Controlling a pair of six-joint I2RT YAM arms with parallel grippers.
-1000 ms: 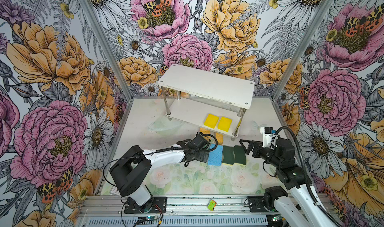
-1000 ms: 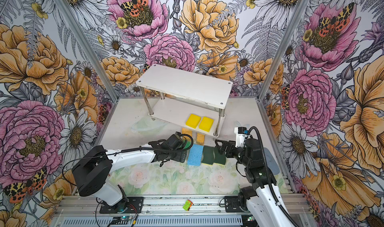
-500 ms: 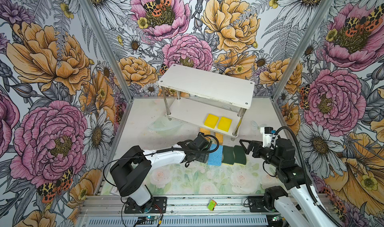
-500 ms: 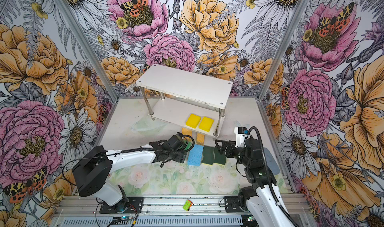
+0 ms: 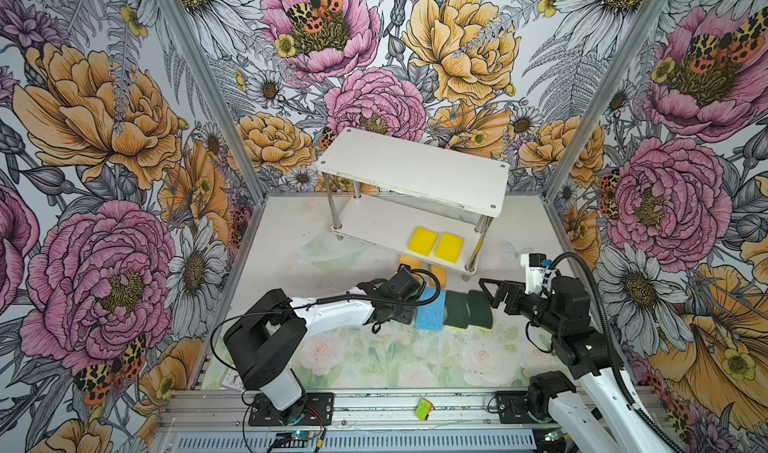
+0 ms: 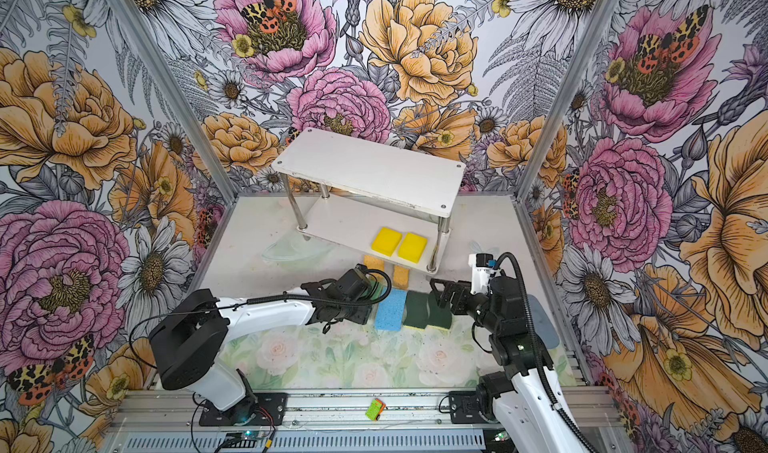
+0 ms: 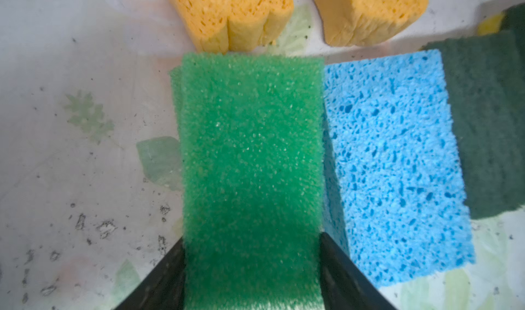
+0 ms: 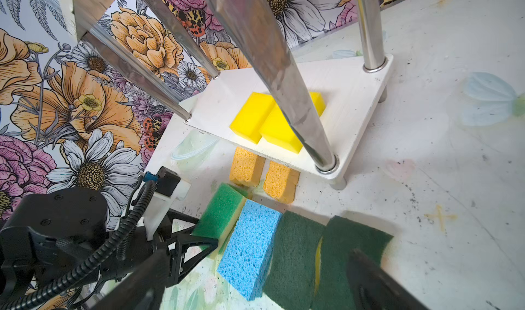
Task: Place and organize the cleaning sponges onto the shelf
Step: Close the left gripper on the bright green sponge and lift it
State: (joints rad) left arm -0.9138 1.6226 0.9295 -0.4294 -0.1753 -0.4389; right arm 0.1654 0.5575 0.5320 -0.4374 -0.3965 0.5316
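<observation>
Sponge (image 7: 251, 141) edges flush inside left claw (image 7: 252, 239)

green-topped sponge (image 7: 250, 152); blue porous sponge (image 7: 397, 166); yellow sponges (image 5: 422, 241); white shelf (image 5: 415, 168)

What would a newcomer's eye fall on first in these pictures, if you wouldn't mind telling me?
The loud floral wallpaper covering the walls comes first. Next come two bright yellow sponges, side by side on the lower board of the white shelf at the back. In front of it, the left tool grips a green-topped sponge right beside a blue sponge.
</observation>
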